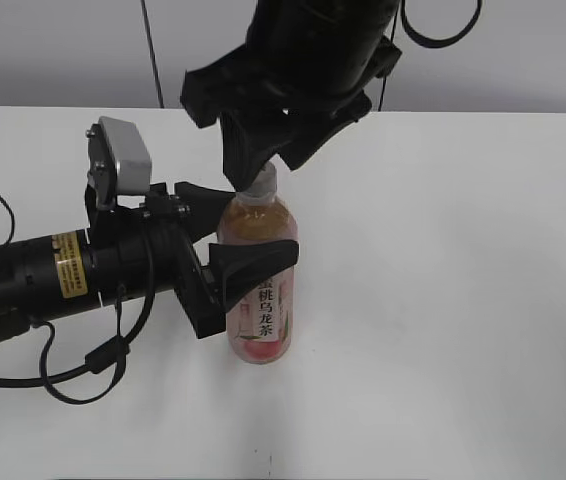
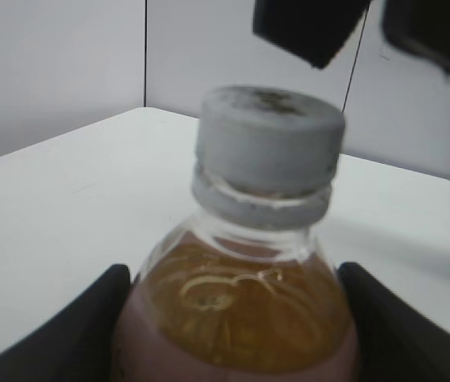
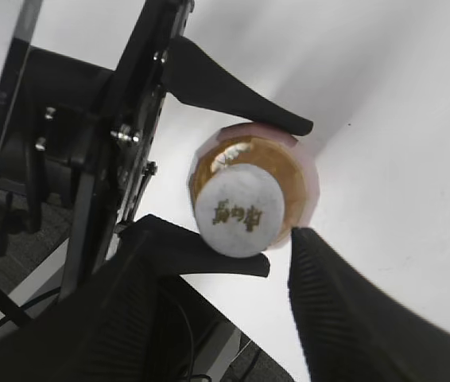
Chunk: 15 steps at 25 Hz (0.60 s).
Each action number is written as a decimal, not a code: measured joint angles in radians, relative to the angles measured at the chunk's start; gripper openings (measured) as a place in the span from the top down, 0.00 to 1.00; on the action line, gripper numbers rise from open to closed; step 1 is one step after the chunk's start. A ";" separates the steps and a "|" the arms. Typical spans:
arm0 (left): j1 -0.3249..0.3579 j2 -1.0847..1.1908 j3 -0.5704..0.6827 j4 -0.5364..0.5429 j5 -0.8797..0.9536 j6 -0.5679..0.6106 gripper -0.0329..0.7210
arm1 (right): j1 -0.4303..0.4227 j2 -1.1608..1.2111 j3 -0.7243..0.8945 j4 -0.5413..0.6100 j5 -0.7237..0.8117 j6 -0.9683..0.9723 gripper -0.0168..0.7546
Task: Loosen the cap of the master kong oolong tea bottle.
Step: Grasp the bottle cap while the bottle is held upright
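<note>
Two claws: left claw (image 1: 248, 235) grips the bottle (image 1: 260, 275); right claw (image 1: 273, 150) spread above the cap (image 3: 238, 210)

Exterior looks down at a slant; left wrist views the cap (image 2: 269, 139) closely sideways, right wrist from above

Stood upright on the white surface (image 1: 463, 300), just left of centre: the master kong oolong tea bottle (image 1: 260, 290), amber tea above, pink-and-white label with black characters below. Was clamped about its shoulder by the left hand (image 1: 235, 232), reaching in level from the left, one black finger at the far side and one across the near side of the label. Bore a silver-grey wrist camera (image 1: 121, 160) on top. Hung down from the far edge over the neck: the right hand (image 1: 263, 165), its dark fingers largely hiding the cap (image 1: 263, 184), only a pale sliver showing.
</note>
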 joint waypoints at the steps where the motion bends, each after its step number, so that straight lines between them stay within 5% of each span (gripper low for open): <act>1: 0.000 0.000 0.000 0.000 0.000 0.000 0.34 | 0.000 0.003 0.000 0.002 0.000 0.000 0.45; 15: 0.000 0.000 0.000 0.000 0.000 0.000 0.34 | 0.000 0.013 0.000 0.002 0.000 -0.002 0.37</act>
